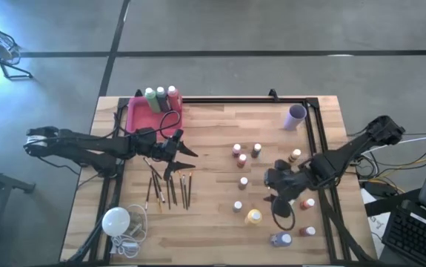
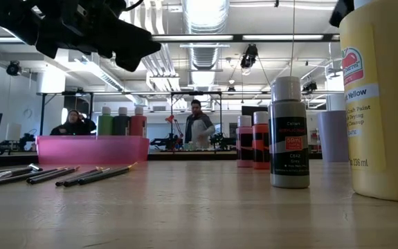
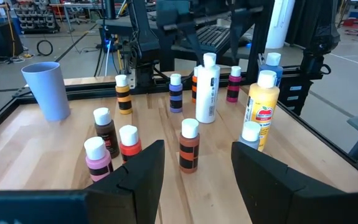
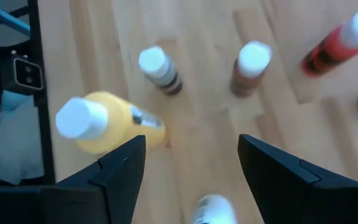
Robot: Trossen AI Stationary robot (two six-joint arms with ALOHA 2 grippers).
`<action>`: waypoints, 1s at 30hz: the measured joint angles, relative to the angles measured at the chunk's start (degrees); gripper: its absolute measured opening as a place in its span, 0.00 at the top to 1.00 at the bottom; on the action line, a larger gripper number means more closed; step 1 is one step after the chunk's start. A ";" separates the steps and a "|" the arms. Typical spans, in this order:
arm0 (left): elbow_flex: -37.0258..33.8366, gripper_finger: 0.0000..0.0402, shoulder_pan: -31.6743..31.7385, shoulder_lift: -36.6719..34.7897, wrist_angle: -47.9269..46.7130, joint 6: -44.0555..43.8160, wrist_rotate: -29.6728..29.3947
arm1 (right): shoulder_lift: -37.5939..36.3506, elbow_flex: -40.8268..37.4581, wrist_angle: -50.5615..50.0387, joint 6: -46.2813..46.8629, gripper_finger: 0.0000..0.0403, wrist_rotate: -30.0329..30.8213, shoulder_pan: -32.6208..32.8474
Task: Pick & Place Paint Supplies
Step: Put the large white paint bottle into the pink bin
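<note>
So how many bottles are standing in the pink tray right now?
3, in a row along the pink tray's far edge: green bottle, dark green bottle, red bottle.

The yellow bottle (image 2: 382, 97) is cut off; a blurred, perhaps red bottle (image 4: 340, 38).

A grey concrete floor (image 1: 220, 30) with dark seams surrounds the wooden table (image 1: 213, 222). Beyond it, the low view shows a workshop: white ceiling ducts (image 2: 205, 52), bright ceiling lights (image 2: 205, 12), and two people (image 2: 199, 124) at far benches.
</note>
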 joint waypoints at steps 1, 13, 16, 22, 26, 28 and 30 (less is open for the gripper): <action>0.00 0.52 0.00 0.00 0.00 0.00 -0.02 | 0.00 -0.66 0.63 1.33 0.39 -0.04 0.62; 0.00 0.52 0.00 0.00 -0.02 0.00 -0.02 | -0.02 -6.54 8.86 10.62 0.36 -0.39 6.34; 0.00 0.52 0.00 0.00 -0.02 0.00 -0.02 | -0.02 -8.24 11.68 11.72 0.33 -0.31 6.64; 0.00 0.52 0.00 0.00 -0.02 0.00 -0.02 | -0.02 -10.21 14.44 11.57 0.26 -0.26 6.64; 0.00 0.52 0.00 0.00 -0.02 0.00 -0.02 | -0.02 -10.29 15.77 9.71 0.24 -0.21 6.77; 0.00 0.52 0.00 0.00 -0.02 0.00 -0.02 | -0.02 -10.13 16.77 6.41 0.23 0.72 6.57; 0.00 0.52 0.00 0.00 -0.02 0.00 -0.02 | -0.02 -9.09 16.64 3.14 0.23 1.62 5.84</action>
